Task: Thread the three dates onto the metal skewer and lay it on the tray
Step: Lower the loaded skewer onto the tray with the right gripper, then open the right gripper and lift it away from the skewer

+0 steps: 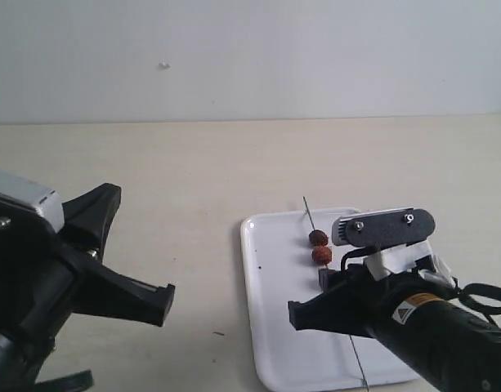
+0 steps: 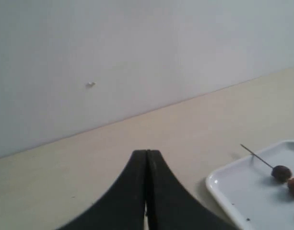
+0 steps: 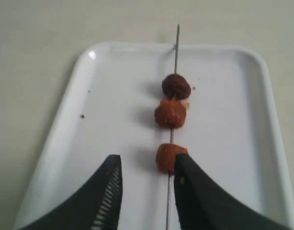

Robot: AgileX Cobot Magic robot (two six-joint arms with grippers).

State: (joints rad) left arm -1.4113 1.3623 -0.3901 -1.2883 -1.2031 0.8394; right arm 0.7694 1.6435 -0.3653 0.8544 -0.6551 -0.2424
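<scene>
Wrinkled reddish-brown dates [image 3: 170, 114] on the thin grey metal skewer [image 3: 177, 48] lie in the flat white tray [image 3: 89, 96]; right gripper [image 3: 147, 163] spread, left gripper [image 2: 147, 158] pressed together; gripping the skewer seems next.

We see a smooth, glossy white tray [image 3: 113, 72], plastic by its look. The skewer [image 3: 177, 48] is thin grey metal with a dull sheen. The dates [image 3: 170, 114] look wrinkled and matt. The worktop [image 1: 193, 163] is pale, smooth and matt. The right hand [image 3: 147, 167] is matt black plastic, ribbed on one inner face.
</scene>
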